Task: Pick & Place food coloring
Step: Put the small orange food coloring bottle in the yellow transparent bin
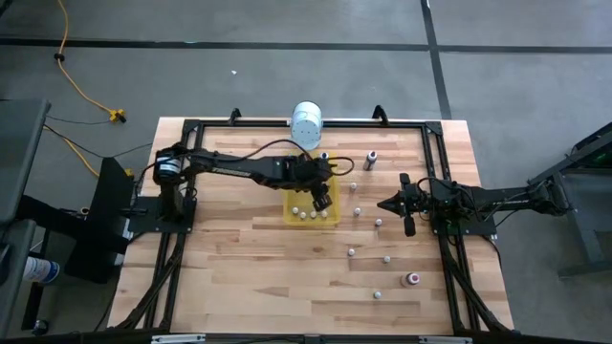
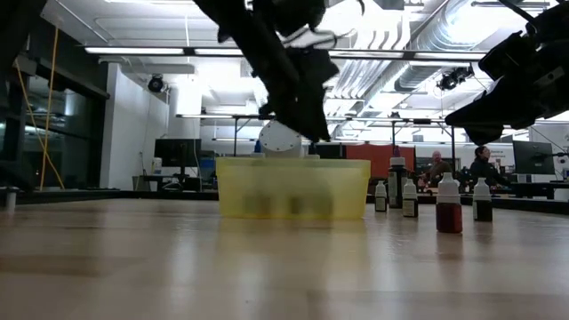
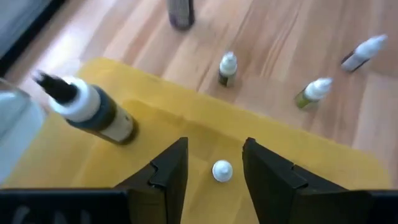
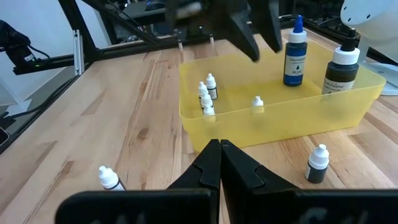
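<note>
Directly below the left tool (image 3: 214, 163), fingers apart: one small food coloring bottle (image 3: 222, 171) in the yellow tray (image 3: 323, 155).

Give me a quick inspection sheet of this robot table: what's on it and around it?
Surface: wooden table.
Job's things: small food coloring bottles scattered on the right half; several more in the yellow tray.
Clutter: white cylindrical container at the far edge.
End effectors: left end effector open above the tray, a small bottle below it; right end effector shut, holding nothing, to the tray's right.
Cables: yellow cable on the floor.
Surroundings: people and monitors behind.
</note>
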Available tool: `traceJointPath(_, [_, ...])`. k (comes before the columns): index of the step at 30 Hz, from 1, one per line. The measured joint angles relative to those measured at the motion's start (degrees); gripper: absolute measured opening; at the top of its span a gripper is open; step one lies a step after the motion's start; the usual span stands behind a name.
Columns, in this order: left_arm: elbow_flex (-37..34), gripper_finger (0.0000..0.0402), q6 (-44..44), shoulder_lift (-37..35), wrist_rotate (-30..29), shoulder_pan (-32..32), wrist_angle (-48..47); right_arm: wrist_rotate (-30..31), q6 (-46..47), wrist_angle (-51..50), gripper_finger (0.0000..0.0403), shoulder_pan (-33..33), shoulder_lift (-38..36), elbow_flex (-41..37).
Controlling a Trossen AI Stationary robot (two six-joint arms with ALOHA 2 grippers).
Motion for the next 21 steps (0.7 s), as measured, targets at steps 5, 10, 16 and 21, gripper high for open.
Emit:
traceJointPath(5, [-0.1, 0.0143, 2.7, -3.6, 0.7, -2.1, -0.5, 0.0, 0.0, 0.0, 0.0, 0.0, 0.0, 0.0])
traceJointPath(10, [-0.1, 0.0143, 5.8, -6.5, 0.7, -5.0, 0.1, 0.0, 0.0, 0.0, 0.0, 0.0, 0.0, 0.0])
traceJointPath(16, [-0.1, 0.0143, 6.2, -6.9, 4.2, -8.9, 4.6, 0.0, 0.0, 0.0, 0.0, 0.0, 0.0, 0.0])
traceJointPath(21, [0.0, 0.0143, 6.8, -5.8, 6.7, -13.0, 9.1, 0.0, 0.0, 0.0, 0.0, 0.0, 0.0, 0.0])
